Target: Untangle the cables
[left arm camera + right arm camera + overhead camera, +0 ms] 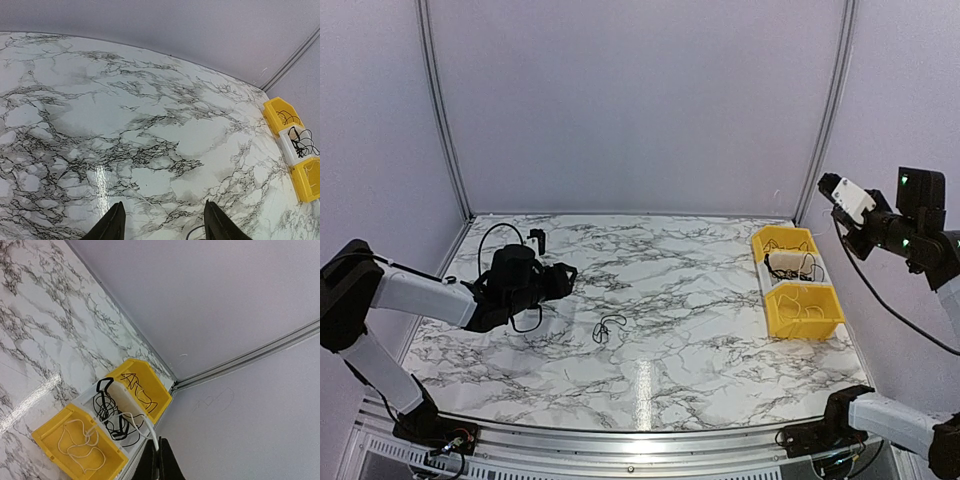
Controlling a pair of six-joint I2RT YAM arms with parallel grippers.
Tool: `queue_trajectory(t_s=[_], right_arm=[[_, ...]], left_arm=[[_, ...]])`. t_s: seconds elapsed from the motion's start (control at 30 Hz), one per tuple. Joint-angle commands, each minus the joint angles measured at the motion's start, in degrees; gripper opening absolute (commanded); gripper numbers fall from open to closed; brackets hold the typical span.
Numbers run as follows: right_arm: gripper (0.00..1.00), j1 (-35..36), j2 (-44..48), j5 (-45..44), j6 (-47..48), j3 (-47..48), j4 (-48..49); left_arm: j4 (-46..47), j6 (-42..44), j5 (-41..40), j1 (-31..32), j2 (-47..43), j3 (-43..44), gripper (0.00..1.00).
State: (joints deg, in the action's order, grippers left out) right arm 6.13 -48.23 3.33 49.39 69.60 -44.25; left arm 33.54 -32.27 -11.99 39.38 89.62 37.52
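Glossy marble-look table (700, 300); plastic-looking yellow bins (800, 310).

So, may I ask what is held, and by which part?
The left gripper is open and empty; the right gripper pinches the pale cable at its raised part, the rest trailing across the white bin into the near yellow bin.

We see the table (700, 280) carrying a row of three containers along its right edge: a far bin (760, 240), a middle tray (89, 393) touching it, and a near bin (805, 325) touching the tray. The cables (112, 412) lie in the middle tray. One cord (80, 442) lies in the near bin and one wire (140, 390) in the far bin. A loose cable (608, 328) lies on the table near its middle, well left of the row. The left gripper (568, 275) is just left of and behind it. The right gripper (827, 185) is raised to the right of the row.
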Motion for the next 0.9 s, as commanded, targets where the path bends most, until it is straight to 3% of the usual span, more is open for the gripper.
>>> queue_trajectory(t_s=[0.0,0.3,0.47,0.87], right_arm=[[0.00,-0.46,1.09,-4.65,2.11,-3.38,-0.08],[0.00,-0.43,0.68,-1.82,2.69,-7.71,-3.55],[0.00,-0.42,0.49,-1.40,4.27,-14.65,-5.14],[0.00,-0.90,-8.50,-2.79,5.91,-22.54,-5.33]], left_arm=[[-0.88,-0.42,0.43,0.00,0.63,0.01,0.55],[-0.88,-0.33,-0.21,0.00,-0.17,-1.53,0.55],[-0.82,-0.40,-0.11,0.00,-0.42,-2.03,0.56],[0.29,-1.00,0.49,0.00,-1.13,-3.54,0.56]])
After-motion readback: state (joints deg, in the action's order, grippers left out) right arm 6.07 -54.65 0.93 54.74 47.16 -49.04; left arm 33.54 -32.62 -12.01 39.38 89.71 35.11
